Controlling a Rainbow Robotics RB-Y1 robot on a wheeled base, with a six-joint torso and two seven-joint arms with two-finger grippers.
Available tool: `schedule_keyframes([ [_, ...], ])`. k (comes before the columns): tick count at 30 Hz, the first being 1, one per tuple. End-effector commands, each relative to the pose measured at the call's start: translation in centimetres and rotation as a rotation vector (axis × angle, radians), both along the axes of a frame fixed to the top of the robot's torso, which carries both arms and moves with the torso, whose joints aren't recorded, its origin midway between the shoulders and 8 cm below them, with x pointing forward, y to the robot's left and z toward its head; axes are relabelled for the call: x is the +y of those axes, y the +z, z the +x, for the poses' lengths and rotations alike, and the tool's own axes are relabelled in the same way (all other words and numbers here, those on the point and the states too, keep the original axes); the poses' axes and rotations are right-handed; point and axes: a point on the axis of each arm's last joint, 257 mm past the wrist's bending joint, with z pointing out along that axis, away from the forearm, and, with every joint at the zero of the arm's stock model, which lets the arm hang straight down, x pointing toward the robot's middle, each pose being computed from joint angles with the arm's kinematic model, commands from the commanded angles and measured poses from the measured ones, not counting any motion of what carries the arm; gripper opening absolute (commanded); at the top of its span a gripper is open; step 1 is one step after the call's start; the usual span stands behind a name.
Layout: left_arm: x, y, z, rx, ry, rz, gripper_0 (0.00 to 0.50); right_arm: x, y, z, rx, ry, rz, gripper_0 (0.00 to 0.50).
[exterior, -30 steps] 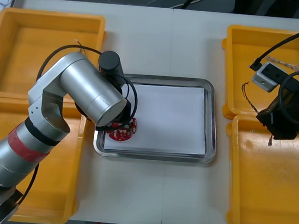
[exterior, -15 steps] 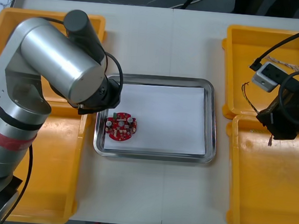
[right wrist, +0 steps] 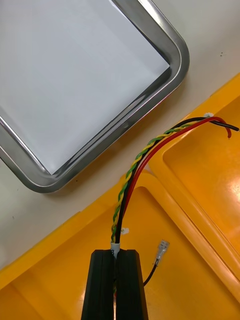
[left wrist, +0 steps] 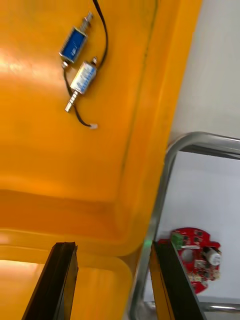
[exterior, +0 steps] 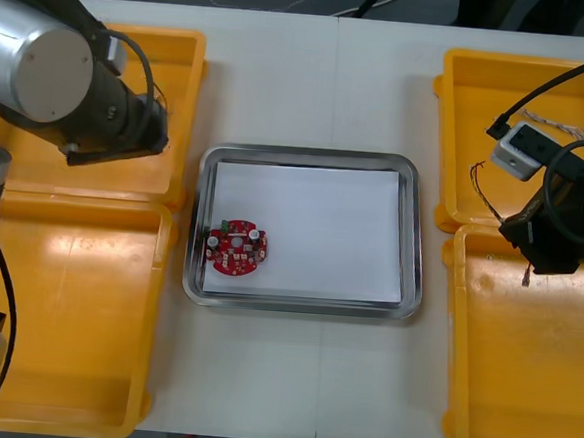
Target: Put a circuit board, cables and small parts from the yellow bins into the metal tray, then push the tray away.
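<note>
A round red circuit board (exterior: 236, 249) lies in the near left corner of the metal tray (exterior: 412, 237), on its white lining. My left arm (exterior: 76, 79) hangs over the far left yellow bin (exterior: 184, 46). The left gripper (left wrist: 115, 285) is open above that bin's rim, clear of the circuit board (left wrist: 196, 258). Two small metal parts (left wrist: 80, 60) on black leads lie in the bin. My right gripper (right wrist: 116, 280) is shut on a cable of red, black and twisted green and yellow wires (right wrist: 134, 170), over the divide between the two right bins, as the front view shows (exterior: 546, 242).
A grey camera with a black lead sits on my right arm. The near right bin (exterior: 521, 385) and near left bin (exterior: 63, 333) flank the tray. A small metal terminal (right wrist: 161, 248) hangs by the right fingers.
My left arm has lifted off the circuit board and swung back left over the far left bin, leaving the board in the tray. The right arm has not moved.
</note>
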Motion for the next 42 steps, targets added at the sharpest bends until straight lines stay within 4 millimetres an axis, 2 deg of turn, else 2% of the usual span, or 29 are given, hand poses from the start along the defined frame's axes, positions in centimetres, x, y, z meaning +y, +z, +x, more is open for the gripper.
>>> schedule_keyframes([
  [1, 4.1, 3.7, 1.1, -0.065, -0.022, 0.087, 0.428, -0.3, 1.4, 0.3, -0.033, 0.017, -0.032, 0.000],
  [5, 6.8, 3.2, 1.5, -0.039, 0.004, 0.117, 0.429, -0.2, 1.4, 0.2, -0.028, 0.022, -0.028, 0.000],
  [9, 8.9, 2.8, 3.1, -0.054, 0.027, 0.153, 0.427, 0.2, 1.3, 0.0, -0.024, 0.037, -0.029, 0.000],
  [17, 9.8, 1.9, 5.8, -0.081, 0.029, 0.139, 0.429, 2.5, 1.3, 0.2, -0.027, 0.118, -0.068, 0.000],
  [22, 10.4, 2.4, 6.9, -0.061, 0.017, 0.157, 0.427, 4.5, 1.1, 0.2, -0.033, 0.192, -0.124, 0.000],
  [29, 10.2, 3.1, 8.2, -0.039, 0.005, 0.148, 0.429, 6.2, -0.5, 0.0, -0.012, 0.268, -0.208, 0.000],
  [42, 8.2, 4.6, 12.0, -0.071, -0.037, 0.145, 0.429, 11.5, -3.5, 1.3, -0.056, 0.464, -0.339, 0.000],
])
